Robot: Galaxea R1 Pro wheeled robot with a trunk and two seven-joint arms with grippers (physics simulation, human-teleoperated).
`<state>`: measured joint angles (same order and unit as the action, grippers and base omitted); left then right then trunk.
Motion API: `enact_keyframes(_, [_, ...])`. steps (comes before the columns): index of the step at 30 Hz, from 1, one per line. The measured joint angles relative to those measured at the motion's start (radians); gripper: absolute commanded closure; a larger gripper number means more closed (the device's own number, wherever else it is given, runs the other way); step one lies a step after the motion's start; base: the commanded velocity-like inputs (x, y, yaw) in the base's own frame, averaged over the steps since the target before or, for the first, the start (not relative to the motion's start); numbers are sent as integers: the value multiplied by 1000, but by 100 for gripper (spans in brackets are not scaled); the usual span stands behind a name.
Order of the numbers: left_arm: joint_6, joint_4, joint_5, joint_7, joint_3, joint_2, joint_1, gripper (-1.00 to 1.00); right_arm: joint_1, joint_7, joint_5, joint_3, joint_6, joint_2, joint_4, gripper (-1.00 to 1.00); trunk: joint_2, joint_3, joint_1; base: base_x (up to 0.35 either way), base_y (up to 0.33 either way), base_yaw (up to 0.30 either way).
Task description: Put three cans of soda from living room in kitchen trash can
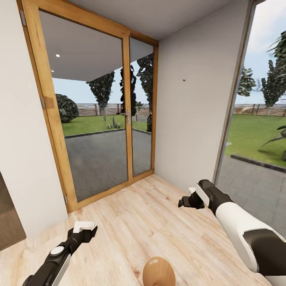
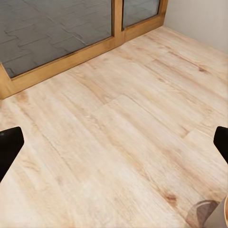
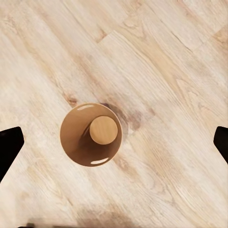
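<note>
Facing a glass door (image 1: pixel 99 119) at twelve o'clock, both hands (image 1: pixel 84 228) (image 1: pixel 186 201) hang open and empty, so the base risks bumping the bin (image 3: pixel 90 134) below.

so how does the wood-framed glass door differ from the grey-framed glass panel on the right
The wood-framed glass door has a thick honey-coloured frame; the grey-framed glass panel has a thin grey one. The door is split into two panes with a metal handle; the panel shows one pane and no handle. Both are clear glass looking out on paving, lawn and a fence.
</note>
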<state>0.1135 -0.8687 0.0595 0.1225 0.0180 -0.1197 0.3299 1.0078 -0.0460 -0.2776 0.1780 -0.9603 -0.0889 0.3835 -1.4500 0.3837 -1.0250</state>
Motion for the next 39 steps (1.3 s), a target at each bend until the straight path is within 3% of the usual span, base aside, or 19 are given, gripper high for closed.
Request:
enact_keyframes(12, [24,20,-3,2,-1,-1,2,-100,-1,0,0,-1,0,0,0,-100,-70,31,-38,0,0,0])
enact_keyframes(15, [103,47,-2,7,-1,0,6,-100,-1,0,0,-1,0,0,0,-100,-91,41,-50,0,0,0])
enact_keyframes(16, [187,49,3,22,-1,1,20,-100,-1,0,0,-1,0,0,0,-100,-98,44,-54,0,0,0])
enact_keyframes(17, [190,49,3,23,-1,1,20,-100,-1,0,0,-1,0,0,0,-100,-105,47,-57,0,0,0])
enact_keyframes(22, [381,16,6,56,-1,5,102,-100,-2,0,0,0,0,0,0,-100,-140,62,-77,0,0,0])
enact_keyframes(24, [526,-32,7,62,-1,20,162,-100,-3,1,0,1,0,2,0,-100,-154,69,-84,0,0,0])
enact_keyframes(25, [673,-97,9,64,-1,36,208,-100,-3,1,0,2,0,5,0,-100,-161,72,-88,0,0,0])
enact_keyframes(27, [752,-139,7,64,1,43,251,-100,-3,1,0,3,0,4,0,-100,-175,78,-96,0,0,0])
enact_keyframes(32, [868,-172,3,62,7,57,360,-100,-3,0,0,2,0,2,-1,-100,-210,94,-115,0,0,0])
enact_keyframes(39, [873,-146,2,66,11,58,386,-100,-3,1,0,3,0,7,0,-100,-259,116,-142,0,0,0])
